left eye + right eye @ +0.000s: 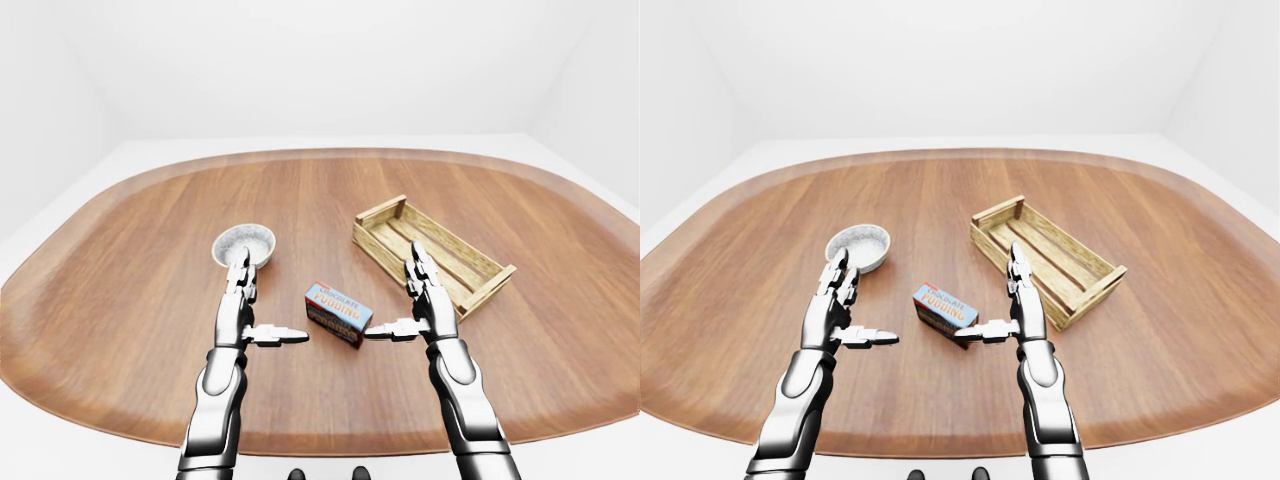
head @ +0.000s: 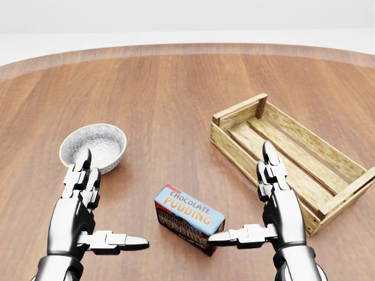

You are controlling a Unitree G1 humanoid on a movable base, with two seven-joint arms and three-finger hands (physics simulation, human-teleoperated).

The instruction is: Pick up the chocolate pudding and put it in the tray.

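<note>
The chocolate pudding [image 2: 188, 219] is a small blue and brown box lying flat on the wooden table, low in the head view between my two hands. The tray [image 2: 237, 150] is a slatted wooden crate to the right of the box and higher in the view, with nothing in it. My left hand [image 2: 111, 199] is open to the left of the box, fingers up and thumb pointing right, clear of it. My right hand [image 2: 240, 193] is open to the right, and its thumb tip overlaps the box's right end. I cannot tell whether it touches.
A speckled grey bowl [image 2: 94, 146] stands just above my left hand. The oval wooden table [image 1: 120, 300] spreads wide around everything, its near edge below my forearms in the left-eye view. White floor and walls surround it.
</note>
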